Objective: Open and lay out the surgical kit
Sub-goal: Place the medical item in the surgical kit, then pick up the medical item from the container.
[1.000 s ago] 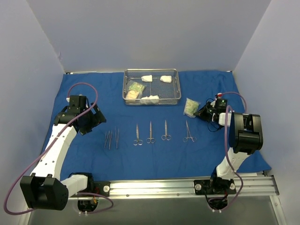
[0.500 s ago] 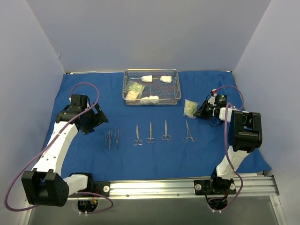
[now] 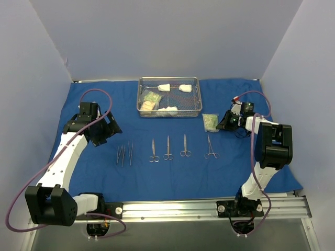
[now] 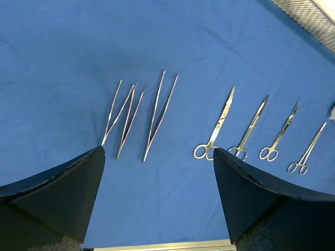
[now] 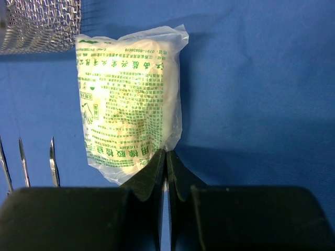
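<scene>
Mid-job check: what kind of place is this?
Probably a robot test cell, not a real theatre: plain white walls all round, arm bases on a metal rail, scissors and a packet on a blue drape.

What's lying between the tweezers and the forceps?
Three scissors, side by side on the cloth between tweezers and forceps; the top view shows it.

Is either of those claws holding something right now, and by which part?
The right gripper pinches the clear packet by its near edge; the left gripper is open and empty.
</scene>
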Controlling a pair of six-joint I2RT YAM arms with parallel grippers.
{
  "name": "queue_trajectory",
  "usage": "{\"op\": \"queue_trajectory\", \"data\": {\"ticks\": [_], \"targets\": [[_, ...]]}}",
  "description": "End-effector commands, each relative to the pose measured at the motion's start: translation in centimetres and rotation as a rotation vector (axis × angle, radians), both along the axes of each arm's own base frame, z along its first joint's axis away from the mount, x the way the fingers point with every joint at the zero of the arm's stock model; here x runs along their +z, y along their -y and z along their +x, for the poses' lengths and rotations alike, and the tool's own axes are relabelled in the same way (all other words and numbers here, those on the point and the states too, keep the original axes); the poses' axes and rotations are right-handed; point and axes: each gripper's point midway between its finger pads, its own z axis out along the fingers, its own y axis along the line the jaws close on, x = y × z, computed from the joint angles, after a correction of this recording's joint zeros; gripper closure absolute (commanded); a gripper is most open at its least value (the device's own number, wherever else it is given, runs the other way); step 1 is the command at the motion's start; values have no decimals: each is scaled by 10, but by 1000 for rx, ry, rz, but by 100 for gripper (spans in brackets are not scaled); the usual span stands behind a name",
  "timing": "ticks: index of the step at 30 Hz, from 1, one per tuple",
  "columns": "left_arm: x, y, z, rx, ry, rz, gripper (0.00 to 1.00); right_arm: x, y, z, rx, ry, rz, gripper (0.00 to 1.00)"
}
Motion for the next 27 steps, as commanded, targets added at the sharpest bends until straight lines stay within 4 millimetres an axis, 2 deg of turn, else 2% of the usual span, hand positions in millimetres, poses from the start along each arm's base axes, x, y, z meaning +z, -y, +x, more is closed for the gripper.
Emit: {"op": "queue_trajectory", "data": {"ticks": [1, 3, 6, 7, 8, 9, 10, 11, 12, 13, 14, 15, 16, 17, 18, 19, 22, 23, 24, 25, 26, 27], "targets": [[27, 5, 24, -31, 111, -17, 6, 13, 1, 10, 11, 40, -22, 100], [30, 8, 28, -40, 117, -24, 6, 15, 1, 10, 16, 45, -24, 100], [41, 10, 44, -38, 158, -35, 6, 15, 0, 10, 22, 46, -22, 83], [50, 13, 54, -43, 193, -42, 6, 16, 1, 10, 15, 47, -26, 72], [67, 16, 64, -50, 241, -52, 6, 17, 2, 10, 10, 53, -30, 68], [70, 20, 74, -63, 253, -59, 6, 24, 3, 11, 2, 68, -35, 65], [77, 23, 82, -76, 275, -65, 6, 28, 5, 13, -7, 78, -46, 56], [102, 29, 94, -101, 333, -72, 6, 31, 7, 14, -11, 89, -58, 51], [98, 33, 105, -133, 326, -58, 6, 43, 8, 16, -12, 122, -70, 47], [102, 37, 111, -163, 332, -43, 6, 50, 10, 17, -16, 143, -83, 36], [124, 50, 119, -223, 392, -31, 6, 55, 13, 19, -25, 165, -104, 31], [117, 56, 131, -292, 392, 15, 6, 70, 16, 21, -31, 208, -119, 27], [119, 60, 137, -323, 397, 36, 6, 78, 18, 22, -31, 235, -140, 12], [150, 72, 146, -362, 468, 51, 6, 90, 23, 24, -48, 265, -169, 6], [135, 78, 155, -421, 426, 88, 6, 95, 26, 24, -61, 277, -181, 3], [137, 87, 161, -463, 439, 103, 6, 101, 28, 25, -72, 285, -191, 0], [138, 116, 187, -605, 488, 172, 6, 122, 35, 28, -118, 327, -214, 0], [116, 120, 202, -623, 454, 198, 6, 133, 37, 28, -138, 354, -217, 0], [109, 124, 205, -628, 427, 212, 6, 138, 41, 28, -164, 366, -230, 0], [125, 126, 216, -622, 464, 221, 6, 142, 43, 28, -173, 380, -234, 0], [96, 131, 230, -635, 408, 222, 6, 151, 43, 27, -187, 402, -230, 0], [113, 133, 237, -626, 436, 227, 6, 154, 42, 27, -185, 410, -229, 0]]}}
